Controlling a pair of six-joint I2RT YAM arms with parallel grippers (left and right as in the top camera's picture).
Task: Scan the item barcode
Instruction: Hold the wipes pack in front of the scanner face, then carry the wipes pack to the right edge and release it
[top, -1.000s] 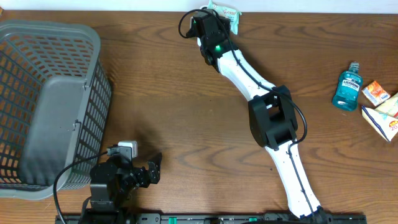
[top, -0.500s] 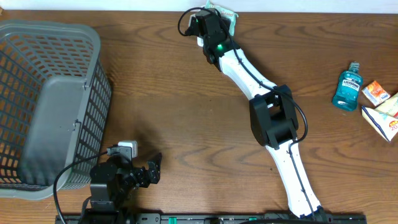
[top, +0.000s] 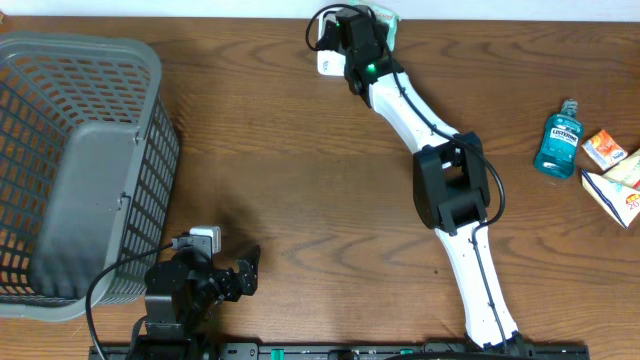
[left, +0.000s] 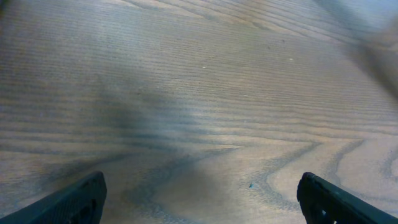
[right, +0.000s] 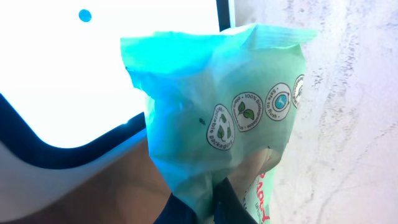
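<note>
Brown wood tabletop (top: 300, 180), white wall running along the far edge. Got a grey basket (top: 150, 170) parked at the left edge, filling most of that side. Over at the right edge, got a blue bottle (top: 558, 143), an orange box (top: 605, 149) just beside it and a carton (top: 618, 192) a bit nearer the front. All three bunched close together, well apart from both arms.

Right arm (top: 450, 190) stretched on a diagonal from the near edge all the way up to the far edge, slightly right of middle. Right gripper (right: 208, 202) clamped tight on the bottom of a green pouch (right: 211, 106), holding it right at the far edge by the wall. From the wrist cam, can make out a row of little round badges with leaf marks on the pouch, plus a bit of red print low down by the fingers. Just left of the pouch in that view, got a bright white panel (right: 93, 68) with a dark rim and a small blue dot near the top. Can't tell whether touching the panel or just hanging in front of it.

Left gripper (left: 202, 208) sitting low at the near edge, left of middle, just off the basket's near right corner. Spread wide, gripping nothing, only bare wood grain between the two dark fingertips (left: 68, 202).
</note>
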